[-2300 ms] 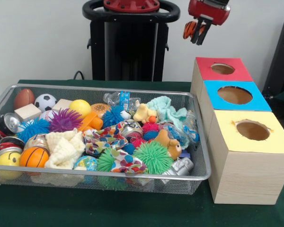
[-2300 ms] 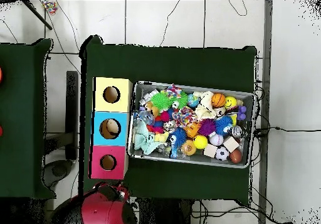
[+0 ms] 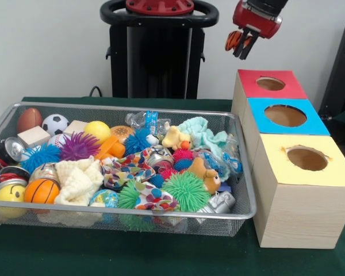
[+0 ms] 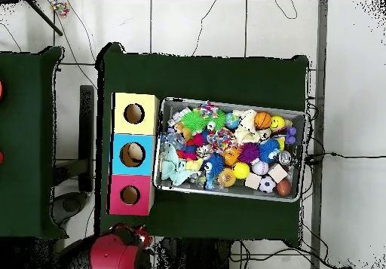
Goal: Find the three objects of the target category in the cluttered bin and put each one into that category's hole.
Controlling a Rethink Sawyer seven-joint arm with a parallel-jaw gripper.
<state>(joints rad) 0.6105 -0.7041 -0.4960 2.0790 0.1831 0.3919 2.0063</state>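
The gripper [image 3: 243, 45] hangs above the table's far corner, over the red box's far left corner; its fingers seem clamped on the tiger [image 3: 234, 39] (orange, half hidden); the teddy bear [image 3: 206, 175] and duck [image 3: 176, 138] lie in the bin [image 3: 250, 201].

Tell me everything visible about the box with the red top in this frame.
The red-topped box is pale wood with a red top face and one round hole cut in it; nothing shows inside. It stands upright on the green table, farthest from the front camera in a row of three, touching the blue-topped box. The tool hangs above its far left corner, gripping something orange.
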